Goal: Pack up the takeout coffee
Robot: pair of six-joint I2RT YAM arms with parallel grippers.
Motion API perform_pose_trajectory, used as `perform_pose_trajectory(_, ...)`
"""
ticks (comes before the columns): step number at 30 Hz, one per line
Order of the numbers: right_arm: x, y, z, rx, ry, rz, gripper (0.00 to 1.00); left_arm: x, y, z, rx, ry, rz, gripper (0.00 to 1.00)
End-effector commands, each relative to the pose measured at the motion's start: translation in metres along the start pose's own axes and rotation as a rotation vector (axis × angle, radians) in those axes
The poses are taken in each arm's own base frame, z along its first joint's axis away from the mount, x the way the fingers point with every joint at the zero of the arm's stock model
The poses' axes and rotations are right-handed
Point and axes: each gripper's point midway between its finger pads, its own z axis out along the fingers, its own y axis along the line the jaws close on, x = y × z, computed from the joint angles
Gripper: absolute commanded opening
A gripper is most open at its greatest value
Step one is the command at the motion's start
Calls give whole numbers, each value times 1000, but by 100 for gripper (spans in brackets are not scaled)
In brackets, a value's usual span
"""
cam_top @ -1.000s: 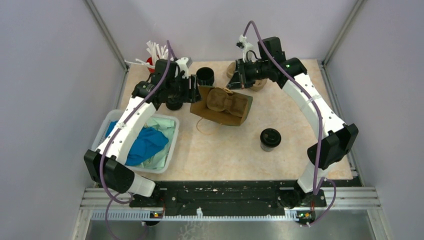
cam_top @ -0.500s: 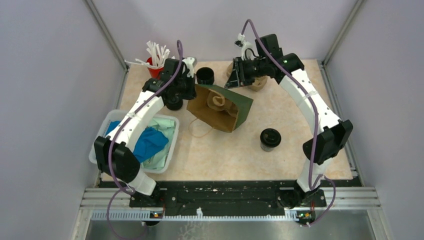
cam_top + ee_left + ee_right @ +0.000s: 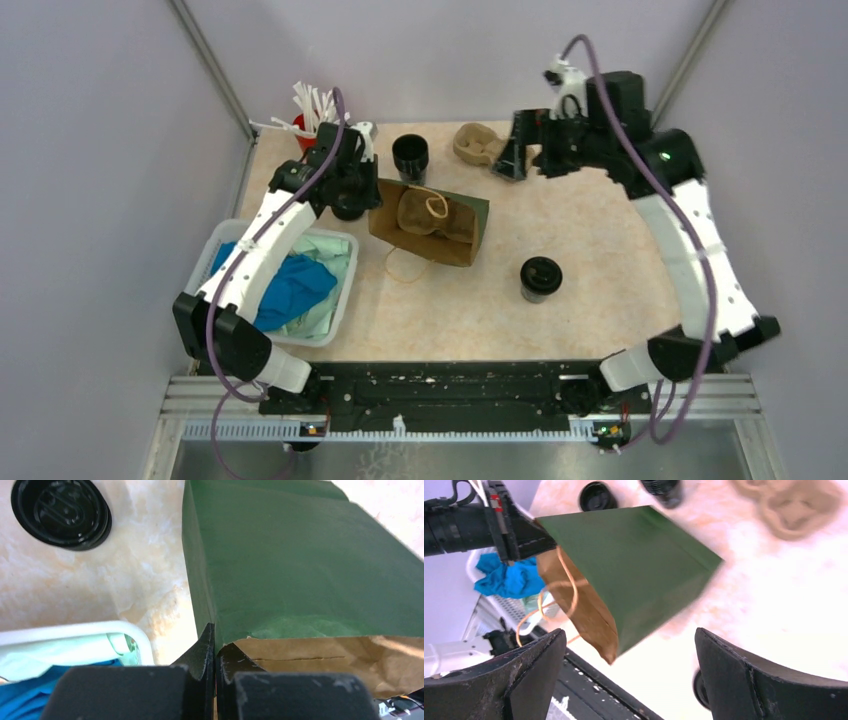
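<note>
The left pincer (image 3: 214, 636) grips the rim of the paper bag (image 3: 300, 555) for loading; the wide-open, empty right pincer (image 3: 629, 635) must next grasp the takeout coffee (image 3: 540, 277), upright on the desk (image 3: 610, 250) at the bag's 4 o'clock.

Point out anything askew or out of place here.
The green paper bag with brown lining is tilted, mouth gaping, its rim pinched by the fingers of the left gripper. One rope handle dangles loose. Nothing looks spilled or damaged.
</note>
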Motion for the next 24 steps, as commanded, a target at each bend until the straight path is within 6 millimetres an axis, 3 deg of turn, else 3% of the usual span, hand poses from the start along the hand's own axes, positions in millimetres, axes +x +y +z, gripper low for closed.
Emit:
perform_pose_trajectory(1, 18, -42, -63, 194, -86, -7, 99, 3, -6, -22, -1, 13, -93, 0)
perform_pose_trajectory(5, 57, -75, -70, 323, -2, 15, 99, 1, -10, -35, 17, -18, -129, 0)
perform_pose_trajectory(9, 95, -96, -61, 383, 124, 55, 97, -2, -20, -38, 80, -65, -132, 0)
perform_pose_trajectory(11, 94, -94, -59, 369, 125, 67, 97, -1, -21, -39, 91, -66, -126, 0)
perform_pose_trajectory(13, 76, -85, -58, 336, 71, 65, 97, 2, -19, -41, 85, -64, -124, 0)
perform_pose_trajectory(15, 73, -86, -51, 338, 90, 99, 97, 2, -20, -44, 92, -71, -114, 0)
perform_pose_trajectory(19, 122, -112, -29, 440, 285, 209, 99, 0, -22, -48, 106, -79, -95, 0)
perform_pose_trajectory(24, 168, -119, -12, 429, 378, 265, 99, 4, -30, -49, 152, -79, -115, 0)
